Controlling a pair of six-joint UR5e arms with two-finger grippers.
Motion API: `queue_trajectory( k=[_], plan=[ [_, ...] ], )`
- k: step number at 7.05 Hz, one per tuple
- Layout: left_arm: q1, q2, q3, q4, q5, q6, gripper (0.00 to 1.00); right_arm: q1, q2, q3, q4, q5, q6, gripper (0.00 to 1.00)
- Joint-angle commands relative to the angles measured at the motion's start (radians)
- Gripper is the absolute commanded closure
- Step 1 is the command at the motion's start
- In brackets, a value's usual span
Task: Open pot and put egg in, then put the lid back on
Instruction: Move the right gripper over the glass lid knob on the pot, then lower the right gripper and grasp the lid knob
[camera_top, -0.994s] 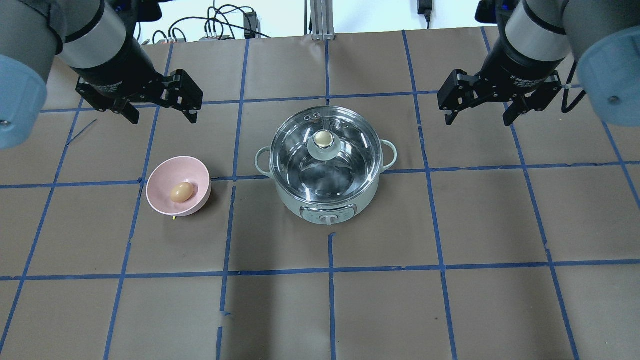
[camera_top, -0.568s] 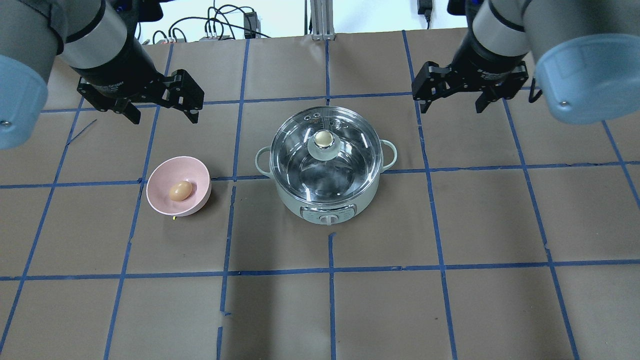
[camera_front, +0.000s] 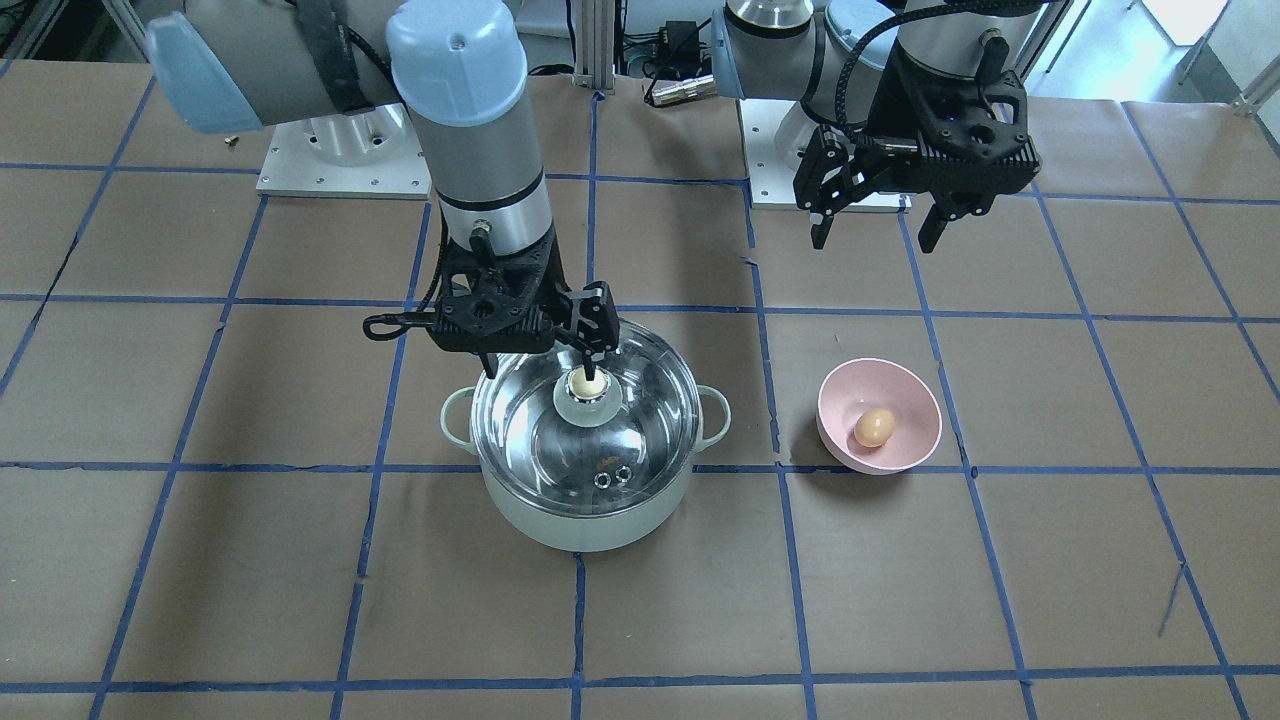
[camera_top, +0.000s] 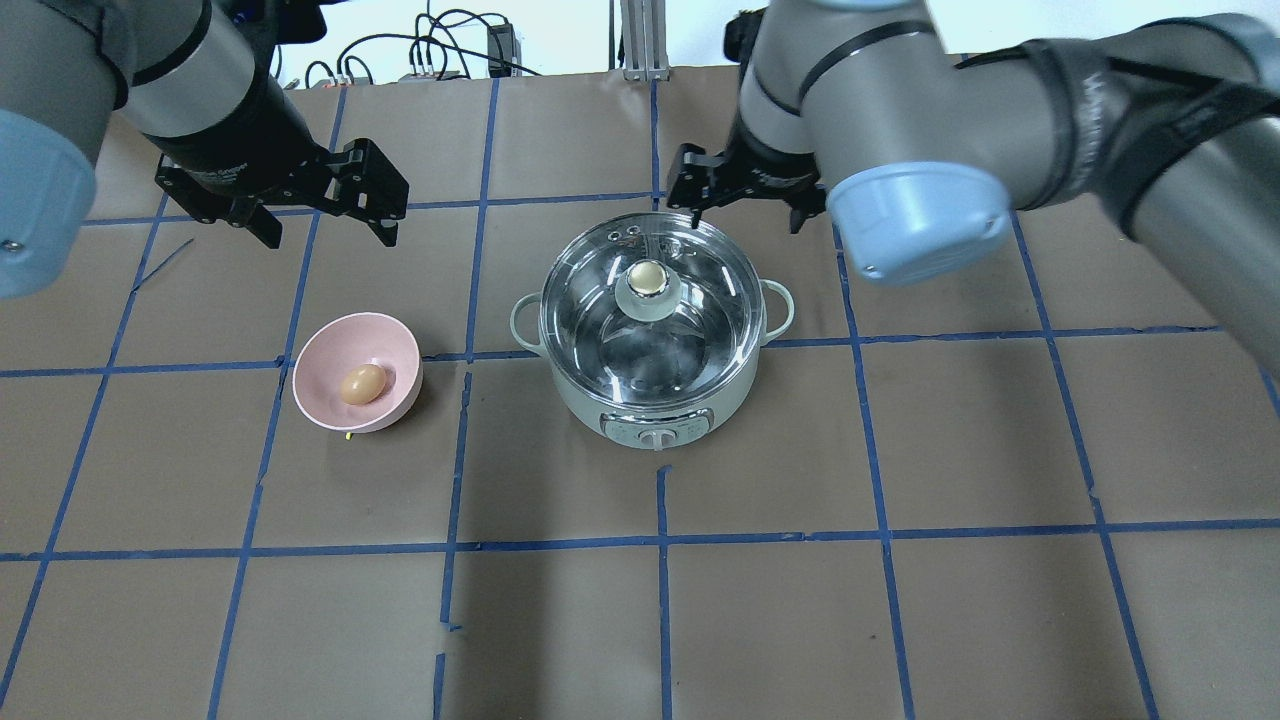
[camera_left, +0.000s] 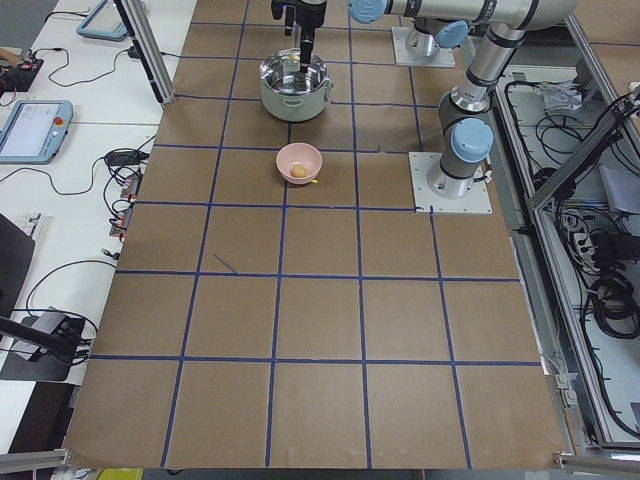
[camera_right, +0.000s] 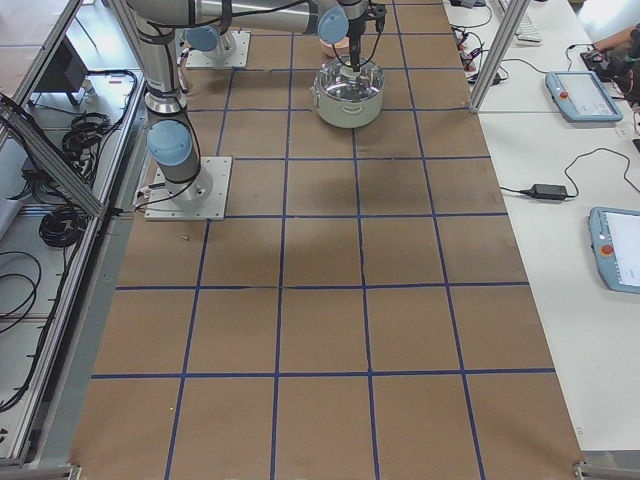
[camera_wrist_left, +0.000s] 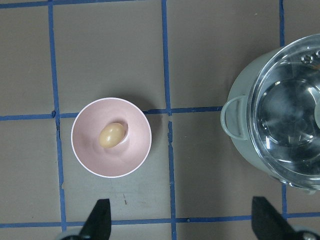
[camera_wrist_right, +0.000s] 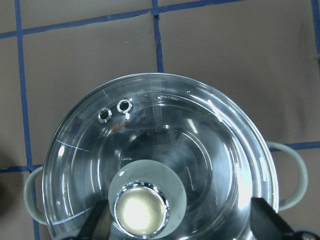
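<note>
Right gripper (camera_top: 745, 220), jaws spread wide, hovers over the round clear glass lid (camera_top: 690, 320). Left gripper (camera_top: 328, 238), equally wide, hangs near the small tan oval egg (camera_top: 363, 384).

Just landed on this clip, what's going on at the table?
The right gripper hangs with open jaws over the brass-coloured knob of the round clear glass lid, which sits on the pale mint-green pot. Nothing is gripped yet. The small tan-brown egg lies in the pink bowl beside the pot. The left gripper hovers open and empty behind the bowl, on the robot's side.
</note>
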Motion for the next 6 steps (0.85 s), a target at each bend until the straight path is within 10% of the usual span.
queue_trajectory(
  k=[1, 6],
  plan=[
    [0.003, 0.0, 0.001, 0.001, 0.001, 0.0, 0.0, 0.027, 0.049, -0.03, -0.012, 0.0, 0.04, 0.02],
    [0.003, 0.0, 0.001, 0.001, 0.0, 0.001, 0.0, 0.061, 0.076, -0.021, -0.013, -0.001, 0.084, 0.18]
  ],
)
